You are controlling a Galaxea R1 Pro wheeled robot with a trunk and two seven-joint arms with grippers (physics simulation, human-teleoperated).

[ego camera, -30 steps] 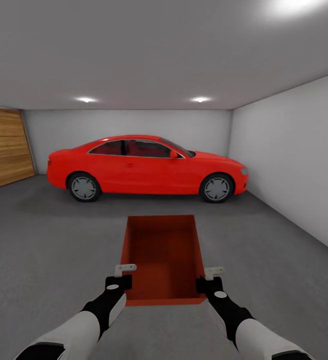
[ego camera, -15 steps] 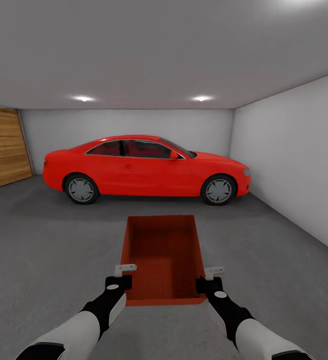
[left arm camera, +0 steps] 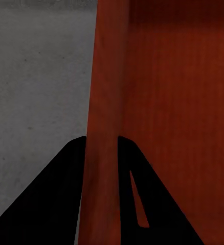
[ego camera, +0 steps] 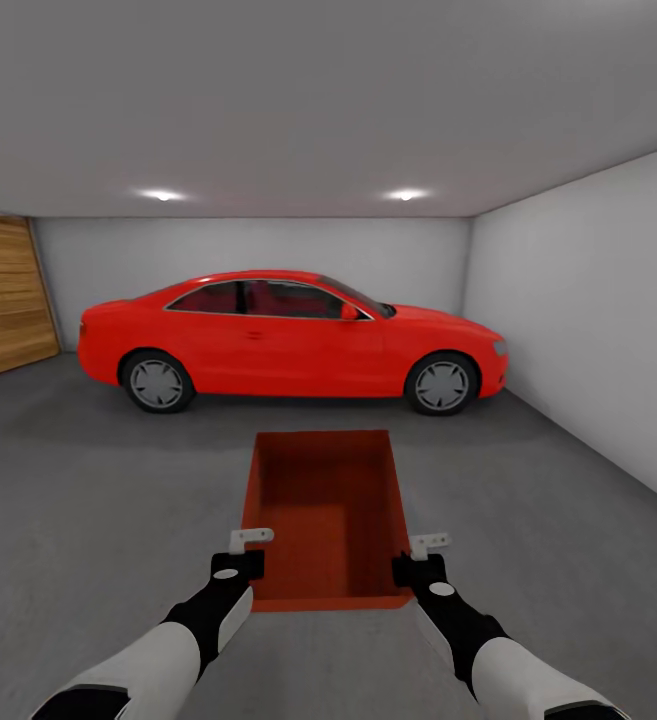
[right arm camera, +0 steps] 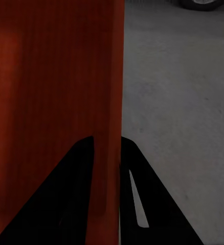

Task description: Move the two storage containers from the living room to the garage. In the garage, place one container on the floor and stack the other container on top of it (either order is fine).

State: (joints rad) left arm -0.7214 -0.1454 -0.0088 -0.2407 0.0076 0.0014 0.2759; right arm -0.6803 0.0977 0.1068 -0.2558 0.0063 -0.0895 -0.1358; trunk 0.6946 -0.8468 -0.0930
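Observation:
I am in the garage, carrying one orange-red storage container (ego camera: 323, 515) in front of me above the dark grey concrete floor (ego camera: 98, 500). My left gripper (ego camera: 248, 560) is shut on its left wall near the close corner. In the left wrist view the black fingers (left arm camera: 66, 199) pinch that thin wall of the container (left arm camera: 104, 117). My right gripper (ego camera: 413, 565) is shut on the right wall, and its fingers (right arm camera: 73, 199) clamp the wall of the container (right arm camera: 109, 87) in the right wrist view. The bin is lidless, and its visible inside holds nothing.
A red car (ego camera: 288, 340) stands side-on across the far end of the room. A slatted wooden door (ego camera: 8, 300) fills the left wall, and a plain white wall (ego camera: 588, 330) runs along the right. Grey floor stretches on both sides of the bin.
The whole view has crept forward: the car looks slightly larger and the wooden door has slid toward the left edge. Both grippers hold the container as before.

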